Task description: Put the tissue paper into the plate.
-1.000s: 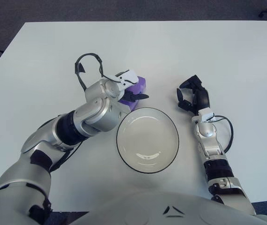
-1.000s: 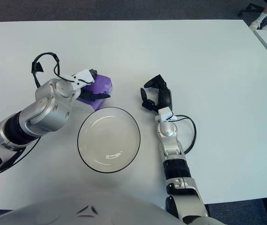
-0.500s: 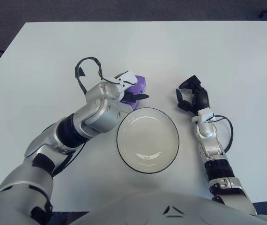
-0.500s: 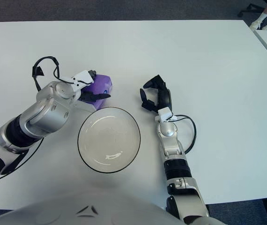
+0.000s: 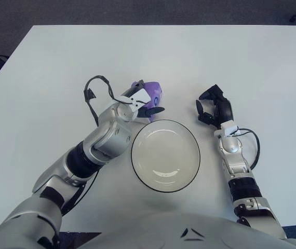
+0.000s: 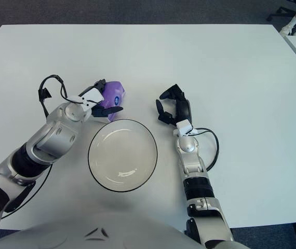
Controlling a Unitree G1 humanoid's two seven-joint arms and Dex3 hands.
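Beyond the plate (image 5: 165,155), left robot hand (image 5: 144,102) grips purple tissue pack (image 6: 112,92).

Light fell evenly and brightly from overhead across the white rectangular table (image 5: 231,57), leaving only faint, soft shadows close under the arms. A small curved glare sat low inside the round white black-rimmed plate (image 5: 165,155), near its front rim. Focus was sharp throughout, and the table's edges beyond the plate ran straight.
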